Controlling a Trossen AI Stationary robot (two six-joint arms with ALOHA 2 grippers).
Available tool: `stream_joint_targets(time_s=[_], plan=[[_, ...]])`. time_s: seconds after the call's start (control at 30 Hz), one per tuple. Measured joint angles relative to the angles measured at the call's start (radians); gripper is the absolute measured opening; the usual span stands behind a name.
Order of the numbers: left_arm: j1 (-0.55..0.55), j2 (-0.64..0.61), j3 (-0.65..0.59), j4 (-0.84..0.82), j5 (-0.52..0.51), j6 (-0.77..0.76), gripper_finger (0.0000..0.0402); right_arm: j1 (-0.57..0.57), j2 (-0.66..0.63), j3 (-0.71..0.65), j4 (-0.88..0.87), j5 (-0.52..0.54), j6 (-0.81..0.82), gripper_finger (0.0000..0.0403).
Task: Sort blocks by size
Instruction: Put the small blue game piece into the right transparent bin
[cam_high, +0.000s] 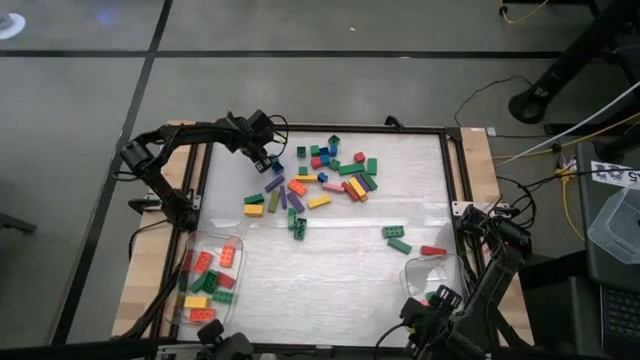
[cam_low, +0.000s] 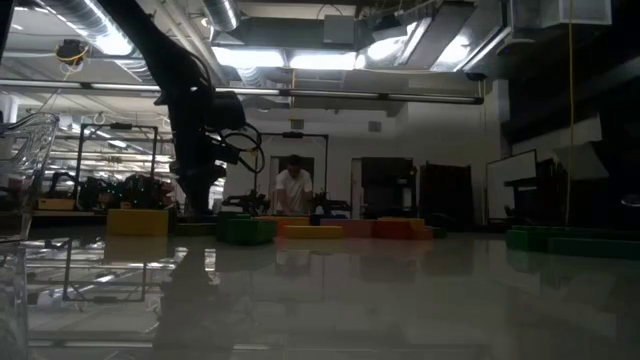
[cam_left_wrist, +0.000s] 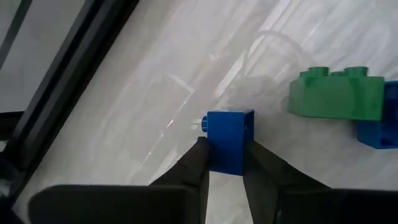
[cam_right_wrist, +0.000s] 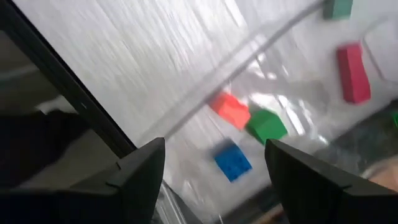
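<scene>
Many coloured blocks (cam_high: 325, 175) lie scattered on the white mat toward its far side. My left gripper (cam_high: 272, 160) reaches down at the pile's left end and is shut on a small blue block (cam_left_wrist: 229, 140). A green block (cam_left_wrist: 336, 93) and another blue one (cam_left_wrist: 379, 130) lie just beyond it. My right gripper (cam_right_wrist: 214, 155) hangs open above the clear tub (cam_high: 432, 278) at the near right. That tub holds small orange (cam_right_wrist: 231, 110), green (cam_right_wrist: 266, 126) and blue (cam_right_wrist: 232, 162) blocks. My left gripper pinches the small blue block by two opposite side faces (cam_left_wrist: 214, 149) between its two fingers (cam_left_wrist: 199, 165), coming steeply from above. The block lies tipped, a stud (cam_left_wrist: 204, 122) pointing sideways. Whether it is off the mat I cannot tell.
A second clear tub (cam_high: 205, 280) at the near left holds long red, orange, green and yellow blocks. A red long block (cam_high: 433, 250) and two green ones (cam_high: 396, 238) lie near the right tub. A black frame (cam_high: 450, 170) borders the mat. A person (cam_low: 293, 190) stands far behind.
</scene>
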Motion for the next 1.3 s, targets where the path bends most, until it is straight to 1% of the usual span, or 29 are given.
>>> stream_joint_targets(time_s=[0.17, 0.3, 0.4, 0.53, 0.6, 0.7, 0.83, 0.9, 1.1, 1.2, 1.3], plan=[[0.0, -0.003, 0.002, 0.005, 0.007, -0.045, 0.0032, 0.0, 0.0, 0.068, 0.0, 0.149, -0.032, 0.0276], [0.0, -0.002, 0.002, 0.002, 0.008, -0.053, 0.0027, 0.0, 0.0, 0.11, -0.001, 0.271, -0.091, 0.0276], [0.0, -0.002, 0.002, 0.001, 0.01, -0.062, 0.0027, 0.0, 0.0, 0.121, -0.001, 0.322, -0.121, 0.0276], [0.0, -0.002, 0.001, 0.0, 0.01, -0.062, 0.0026, 0.0, 0.0, 0.121, -0.001, 0.362, -0.149, 0.0276], [0.0, -0.004, 0.001, -0.003, 0.01, -0.063, 0.0019, 0.0, 0.0, 0.121, -0.001, 0.391, -0.158, 0.0276], [-0.002, -0.008, -0.005, -0.021, 0.022, -0.076, 0.0003, -0.002, 0.0, 0.121, -0.001, 0.482, -0.185, 0.0276], [-0.002, -0.027, -0.003, -0.019, 0.036, -0.088, 0.0002, -0.008, 0.0, 0.121, -0.001, 0.596, -0.24, 0.0276], [-0.002, -0.026, -0.003, -0.033, 0.06, -0.088, 0.0001, -0.015, 0.0, 0.121, -0.001, 0.618, -0.272, 0.0276], [-0.002, -0.025, -0.003, -0.076, 0.106, -0.096, 0.0001, -0.044, 0.0, 0.121, -0.001, 0.621, -0.321, 0.0276], [-0.003, -0.039, -0.003, -0.092, 0.142, -0.101, 0.0001, -0.064, 0.0, 0.121, -0.001, 0.631, -0.377, 0.0276], [-0.004, -0.074, -0.003, -0.102, 0.224, -0.11, 0.0001, -0.091, 0.0, 0.121, -0.001, 0.673, -0.437, 0.0276]])
